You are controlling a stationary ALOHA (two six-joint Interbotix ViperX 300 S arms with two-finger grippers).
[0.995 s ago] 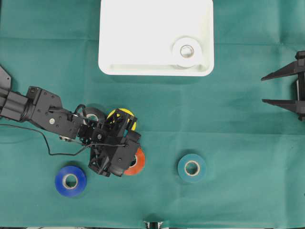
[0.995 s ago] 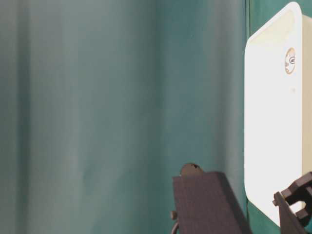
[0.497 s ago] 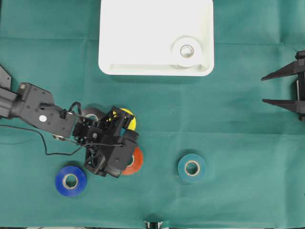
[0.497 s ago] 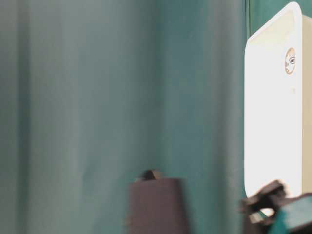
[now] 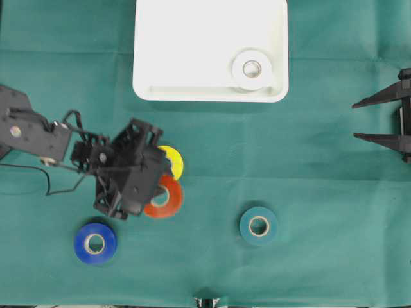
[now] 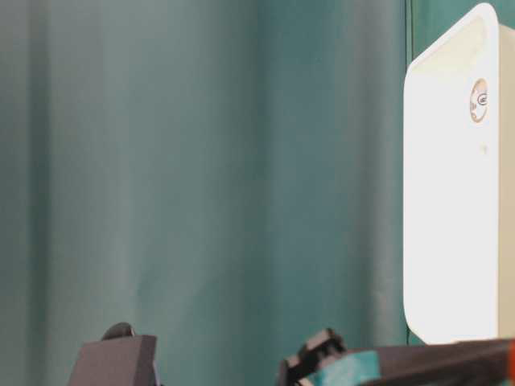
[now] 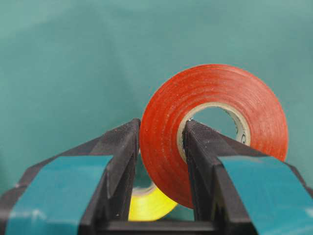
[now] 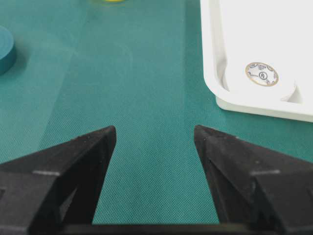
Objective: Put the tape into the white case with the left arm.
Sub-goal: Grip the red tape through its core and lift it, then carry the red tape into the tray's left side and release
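Observation:
My left gripper (image 7: pixel 162 125) is shut on a red tape (image 7: pixel 215 122): one finger sits inside the roll's core and the other presses its outer face. From overhead, the left gripper (image 5: pixel 157 192) holds the red tape (image 5: pixel 166 199) at the left of the cloth, well below the white case (image 5: pixel 192 38). A yellow tape (image 5: pixel 174 162) lies on the cloth just beyond it, and the left wrist view shows this yellow tape (image 7: pixel 151 205) under the jaws. A white tape (image 5: pixel 252 69) lies in the case's lower right corner. My right gripper (image 5: pixel 356 120) stands open at the right edge, holding nothing.
A blue tape (image 5: pixel 95 242) lies at the lower left and a teal tape (image 5: pixel 259 225) at the lower middle. A thin black cable (image 5: pixel 58 186) trails from the left arm. The right gripper (image 8: pixel 154 129) faces the case's corner (image 8: pixel 215 93) and bare green cloth.
The left arm has drawn back to the left and risen, carrying the red tape up and to the left. The right arm has not moved.

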